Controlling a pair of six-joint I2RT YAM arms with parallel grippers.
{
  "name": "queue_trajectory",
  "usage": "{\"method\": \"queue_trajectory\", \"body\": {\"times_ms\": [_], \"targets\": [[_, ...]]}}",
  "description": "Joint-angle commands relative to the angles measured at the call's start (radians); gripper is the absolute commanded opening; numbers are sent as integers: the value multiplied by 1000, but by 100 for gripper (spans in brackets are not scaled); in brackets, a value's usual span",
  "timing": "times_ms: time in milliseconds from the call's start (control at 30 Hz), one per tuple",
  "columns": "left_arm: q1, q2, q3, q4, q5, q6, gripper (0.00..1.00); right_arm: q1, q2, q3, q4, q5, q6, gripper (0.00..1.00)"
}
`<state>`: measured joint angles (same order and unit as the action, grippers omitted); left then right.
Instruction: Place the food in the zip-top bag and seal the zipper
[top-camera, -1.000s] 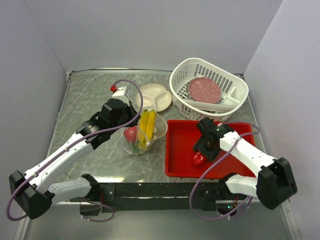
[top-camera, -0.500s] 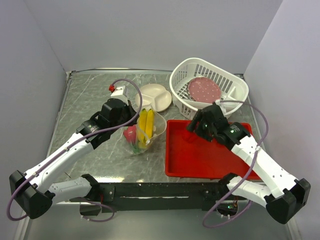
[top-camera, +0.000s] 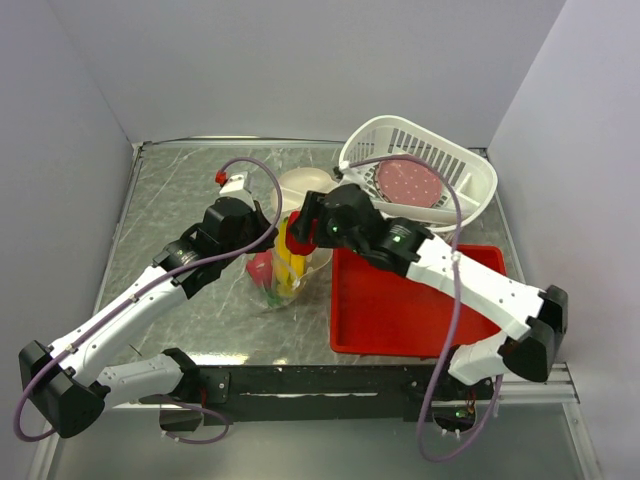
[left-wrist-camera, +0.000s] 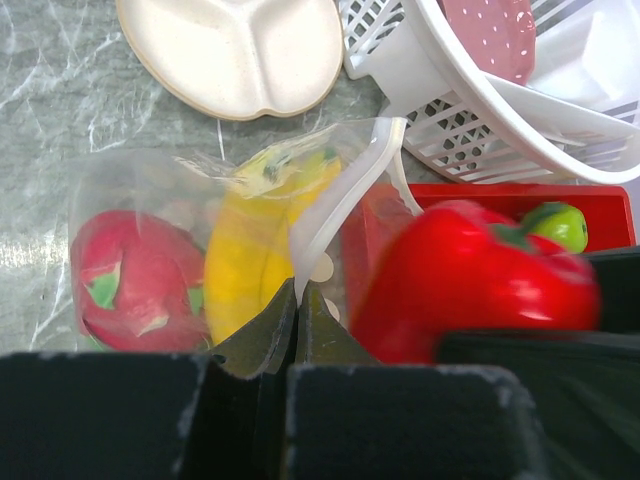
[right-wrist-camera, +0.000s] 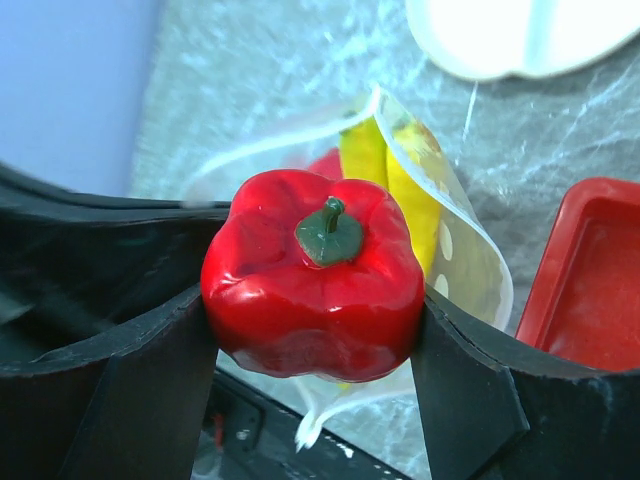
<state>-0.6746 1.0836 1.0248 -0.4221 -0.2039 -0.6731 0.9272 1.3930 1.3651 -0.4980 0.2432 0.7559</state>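
Note:
The clear dotted zip-top bag (top-camera: 300, 268) stands on the table with its mouth up. Inside it are a yellow banana (left-wrist-camera: 255, 260) and a pink-red dragon fruit (left-wrist-camera: 130, 280). My left gripper (left-wrist-camera: 297, 300) is shut on the bag's rim, pinching the white zipper strip (left-wrist-camera: 345, 195). A glossy red toy pepper (right-wrist-camera: 315, 275) with a green stem sits between the fingers of my right gripper (right-wrist-camera: 315, 300), which is shut on it. The pepper hangs just above the bag's mouth (right-wrist-camera: 470, 260), next to the banana (right-wrist-camera: 400, 190). In the top view my right gripper (top-camera: 298, 228) sits right beside my left gripper (top-camera: 262, 232).
A red tray (top-camera: 400, 300) lies right of the bag. Behind it stands a white slotted basket (top-camera: 440, 160) holding a reddish speckled disc (top-camera: 407, 182). A cream divided plate (top-camera: 305, 185) lies behind the bag.
My right arm lifted the red pepper off the red tray and swung it left to the bag's mouth. The left gripper stayed pinched on the rim.

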Motion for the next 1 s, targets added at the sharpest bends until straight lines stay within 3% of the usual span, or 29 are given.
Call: {"method": "queue_trajectory", "body": {"times_ms": [0,33,67,167,200,467,567,800,967], "targets": [[6,-22,38,22,-11,-22,2,10,41,8,49,44,-32,43],[6,-27,38,22,-14,-25,2,10,43,8,47,38,-33,49],[6,-28,37,23,-17,-29,2,12,46,8,44,33,-36,64],[6,-36,29,29,-31,-39,6,16,23,-11,50,30,-44,95],[6,-37,27,34,-35,-40,7,16,12,-8,43,34,-49,100],[6,-37,27,59,-45,-42,11,4,-63,26,-108,142,-50,100],[6,-40,31,68,-32,-34,12,-57,-132,-4,-216,208,-26,100],[7,-42,34,78,17,-2,11,-388,-403,-326,-304,225,71,100],[10,-45,17,92,60,1,11,-624,-473,-460,-297,229,47,100]]}}
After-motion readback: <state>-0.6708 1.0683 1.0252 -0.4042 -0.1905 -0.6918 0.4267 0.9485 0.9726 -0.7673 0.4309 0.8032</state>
